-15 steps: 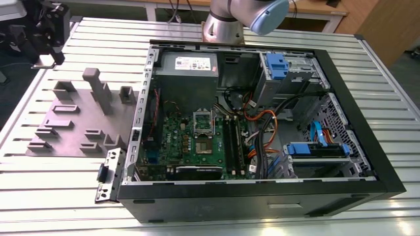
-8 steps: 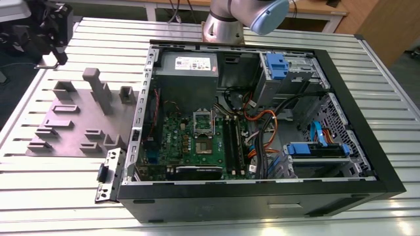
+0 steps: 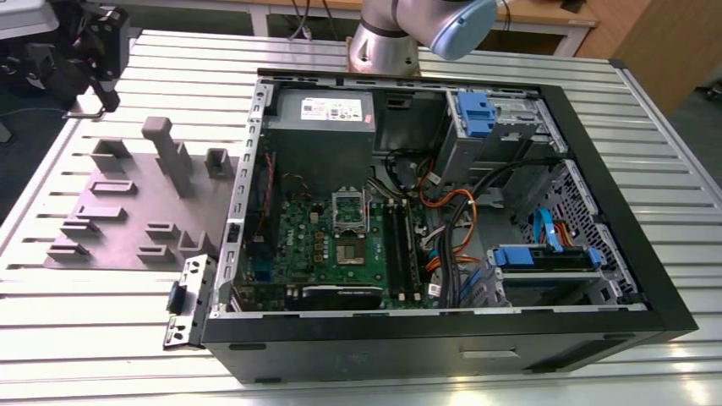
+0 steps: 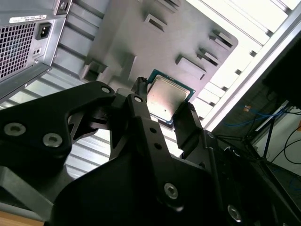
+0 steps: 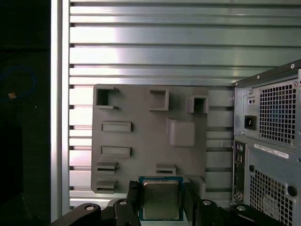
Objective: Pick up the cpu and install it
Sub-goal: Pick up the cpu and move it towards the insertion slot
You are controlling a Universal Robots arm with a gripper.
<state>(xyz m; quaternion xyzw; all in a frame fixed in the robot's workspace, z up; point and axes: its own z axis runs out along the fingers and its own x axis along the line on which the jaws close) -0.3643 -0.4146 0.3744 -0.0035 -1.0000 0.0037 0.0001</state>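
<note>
The cpu [image 5: 161, 198] is a small square chip with a dull silver top and a green rim. It sits edge-on between my gripper's [image 5: 161, 201] two black fingers [image 5: 133, 201], which are shut on its sides. In the second wrist view the cpu [image 4: 167, 96] hangs above the grey fixture plate [image 4: 141, 42], held by the gripper [image 4: 165, 107]. In the exterior view the black gripper body [image 3: 100, 59] is at the upper left, beyond the plate [image 3: 124, 211]. The motherboard's socket [image 3: 351, 241] lies uncovered inside the open computer case [image 3: 451, 321], its frame lid [image 3: 347, 205] flipped up.
The fixture plate carries several raised grey blocks and slots [image 3: 169, 152]. The case holds cables [image 3: 451, 220], a power supply [image 3: 321, 118] and blue drive brackets [image 3: 542, 258]. The arm's base [image 3: 384, 46] stands behind the case. The ribbed metal table [image 3: 90, 338] surrounds everything.
</note>
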